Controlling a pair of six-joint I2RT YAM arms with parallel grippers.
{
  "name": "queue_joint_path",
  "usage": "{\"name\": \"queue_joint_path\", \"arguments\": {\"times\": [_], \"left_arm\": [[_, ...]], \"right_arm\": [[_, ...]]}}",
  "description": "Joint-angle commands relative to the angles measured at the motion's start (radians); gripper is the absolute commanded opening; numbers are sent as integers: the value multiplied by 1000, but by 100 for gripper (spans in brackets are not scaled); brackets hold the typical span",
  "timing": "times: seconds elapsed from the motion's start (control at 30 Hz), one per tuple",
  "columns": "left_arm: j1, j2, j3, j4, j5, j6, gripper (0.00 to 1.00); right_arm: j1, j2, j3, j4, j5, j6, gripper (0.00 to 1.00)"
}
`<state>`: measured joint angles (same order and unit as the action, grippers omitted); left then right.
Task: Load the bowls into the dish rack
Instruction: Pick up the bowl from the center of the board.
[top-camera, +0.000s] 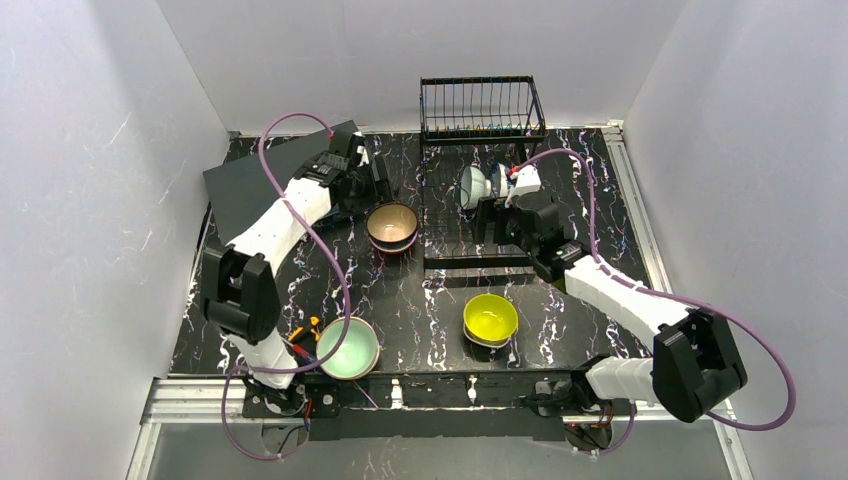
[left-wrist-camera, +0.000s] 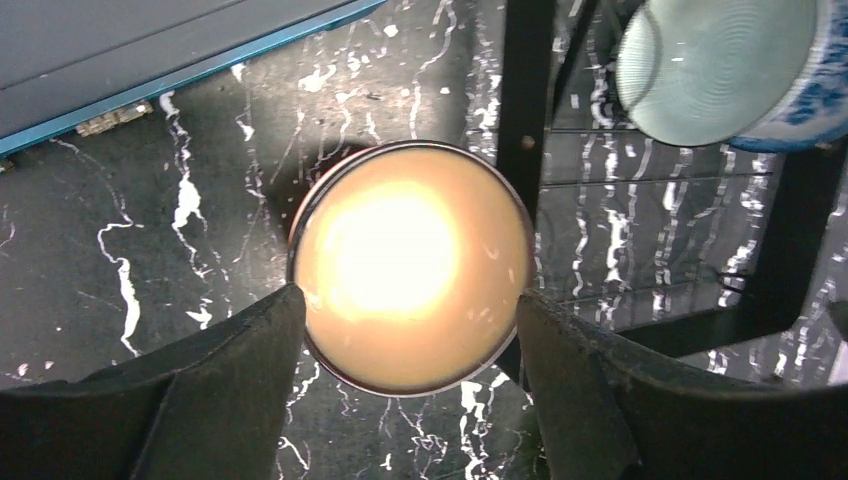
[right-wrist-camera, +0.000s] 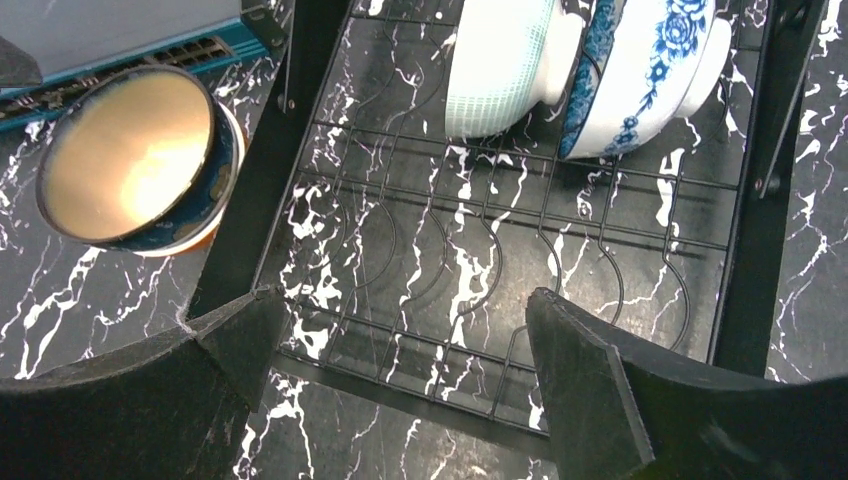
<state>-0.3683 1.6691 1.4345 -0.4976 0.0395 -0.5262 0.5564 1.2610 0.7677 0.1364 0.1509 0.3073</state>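
Bracketing beige bowl (left-wrist-camera: 410, 265), left fingers (left-wrist-camera: 230, 385) wide.

Two bowls (right-wrist-camera: 500, 70) stand on edge in the dish rack (right-wrist-camera: 755, 230) — others (top-camera: 490, 318) outside.

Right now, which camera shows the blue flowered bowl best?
The right wrist camera: the blue flowered bowl stands on edge in the rack, pattern clear. The left wrist shows only a blue sliver; overhead it is tiny.
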Motion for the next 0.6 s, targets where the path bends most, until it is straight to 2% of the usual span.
{"name": "queue_joint_path", "arguments": {"times": [0.0, 0.17, 0.37, 0.57], "left_arm": [[2, 58, 63, -129, -78, 20, 72], [2, 123, 100, -185, -79, 17, 65], [-1, 204, 165, -265, -146, 23, 53], [-14, 237, 184, -280, -144, 27, 42]], "right_arm": [[-3, -35, 16, -34, -3, -22, 98], [-3, -33, 16, -42, -9, -23, 99], [-3, -31, 16, -54, -12, -32, 99], [-3, -32, 17, -60, -11, -35, 99]]}}
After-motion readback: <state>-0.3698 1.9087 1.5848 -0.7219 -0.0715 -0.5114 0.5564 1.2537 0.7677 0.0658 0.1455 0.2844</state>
